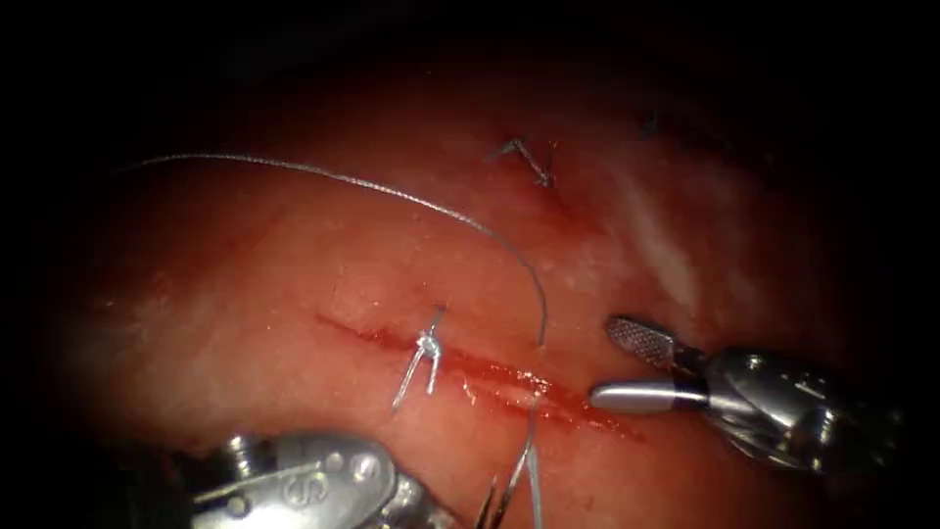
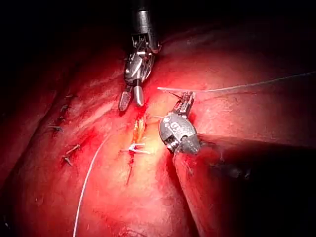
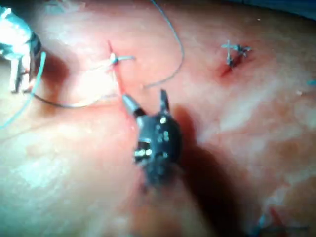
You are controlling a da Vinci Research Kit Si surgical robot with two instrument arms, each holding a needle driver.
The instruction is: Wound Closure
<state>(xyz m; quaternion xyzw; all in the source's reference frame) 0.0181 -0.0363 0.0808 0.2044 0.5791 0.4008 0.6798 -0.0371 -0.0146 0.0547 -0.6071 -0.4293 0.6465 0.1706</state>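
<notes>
Thread [image 1: 392, 193] arcs away from the cut [image 1: 470, 367] and drops into it just ahead of the right end effector [image 1: 612, 362], whose two jaws stand apart and hold nothing, one lying right at the cut's right end; I cannot make out the needle. Beyond the thread's entry point sits a tied stitch [image 1: 428, 345] with its cut ends splayed. The left end effector [image 1: 504, 500] is close under the entry point with thread beside its tips, but whether it is clamped I cannot tell; any pull, I judge, should be slow and in line with the cut, so the tissue [image 1: 294, 284] doesn't tear.
</notes>
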